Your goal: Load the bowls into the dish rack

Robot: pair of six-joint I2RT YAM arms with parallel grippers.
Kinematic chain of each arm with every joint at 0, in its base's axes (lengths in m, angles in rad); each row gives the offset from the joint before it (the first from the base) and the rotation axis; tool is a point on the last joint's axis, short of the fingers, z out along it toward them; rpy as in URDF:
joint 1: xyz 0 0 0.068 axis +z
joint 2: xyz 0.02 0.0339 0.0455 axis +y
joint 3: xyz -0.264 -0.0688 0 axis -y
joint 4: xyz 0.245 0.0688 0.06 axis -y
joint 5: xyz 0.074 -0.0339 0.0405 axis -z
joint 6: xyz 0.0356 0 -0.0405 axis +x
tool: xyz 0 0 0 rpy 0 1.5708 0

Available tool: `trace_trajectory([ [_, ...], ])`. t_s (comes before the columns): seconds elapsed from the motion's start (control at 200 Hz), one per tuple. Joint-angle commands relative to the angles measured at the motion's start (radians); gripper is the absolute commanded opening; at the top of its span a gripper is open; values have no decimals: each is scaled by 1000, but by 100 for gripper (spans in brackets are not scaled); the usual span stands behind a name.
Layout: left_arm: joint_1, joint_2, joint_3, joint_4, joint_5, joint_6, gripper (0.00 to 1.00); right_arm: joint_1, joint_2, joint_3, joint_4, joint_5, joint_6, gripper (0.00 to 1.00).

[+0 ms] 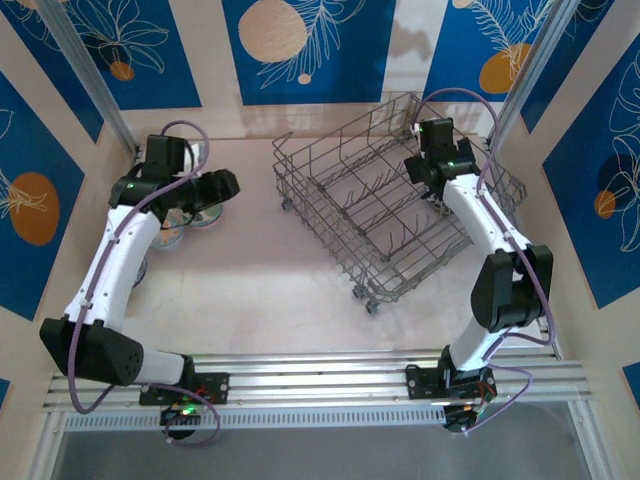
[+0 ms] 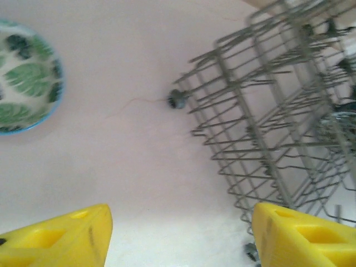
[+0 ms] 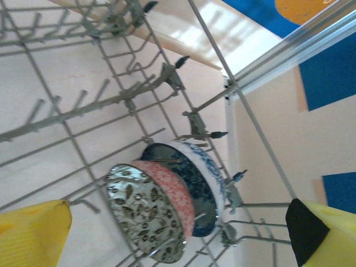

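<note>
Right gripper (image 3: 178,233) agape over bowls (image 3: 150,211) in rack (image 3: 111,102)

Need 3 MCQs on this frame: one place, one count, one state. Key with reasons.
1. Where is the green-leaf bowl?
A) on the table, apart from the dish rack
B) inside the rack
C) held in a gripper

2. How many bowls stand in the rack in the right wrist view?
A) none
B) two
C) five

3. The left gripper is:
A) shut on a bowl
B) open, holding nothing
C) shut on a rack wire

Key:
1 A: it lies on bare table, clear of the rack.
2 B: a pink bowl and a blue-and-white bowl stand on edge.
3 B: its yellow fingers are apart, with nothing between.
</note>
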Motion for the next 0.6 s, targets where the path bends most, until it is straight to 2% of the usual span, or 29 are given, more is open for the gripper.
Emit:
trace_trajectory([
  [0.0, 78, -44, -52, -143, -30, -27, 65, 1, -56, 12, -99, -126, 97, 100],
  [0.235, 194, -49, -207, -143, 11, -63, 66, 27, -85, -4, -133, -222, 167, 100],
  [0.32, 273, -54, -236, -148, 37, -54, 66, 39, -95, -12, -138, -252, 170, 99],
  [0.595, 540, -60, -280, -206, 18, 57, 66, 51, -94, -49, -128, -307, 202, 99],
])
